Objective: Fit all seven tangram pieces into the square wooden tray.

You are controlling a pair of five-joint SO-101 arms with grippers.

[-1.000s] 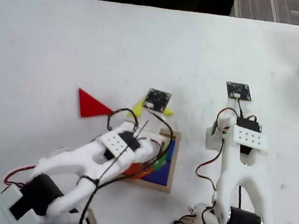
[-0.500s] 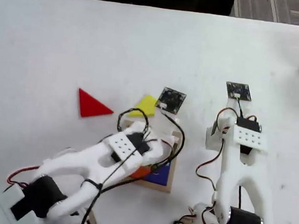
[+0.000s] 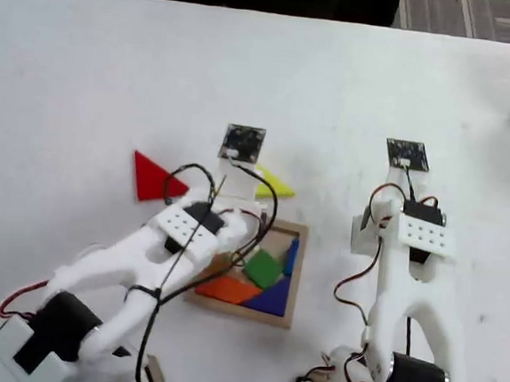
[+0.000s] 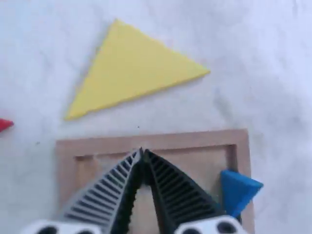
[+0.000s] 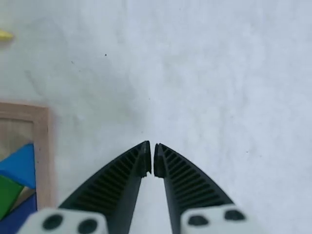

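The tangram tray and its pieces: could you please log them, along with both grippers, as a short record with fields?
tray: wooden, partly filled
inside tray: green square, orange piece, blue pieces
outside, on table: red triangle, yellow triangle
left gripper: shut, empty, over the tray's edge nearest the yellow triangle
right gripper: shut, empty, over the table beside the tray

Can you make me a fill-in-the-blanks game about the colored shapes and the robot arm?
1. Outside the wooden tray, the table holds a red triangle and a ____ one.
2. The square piece inside the tray is ____.
3. The left gripper, over the tray, is ____ (open or shut).
Missing words: yellow; green; shut.
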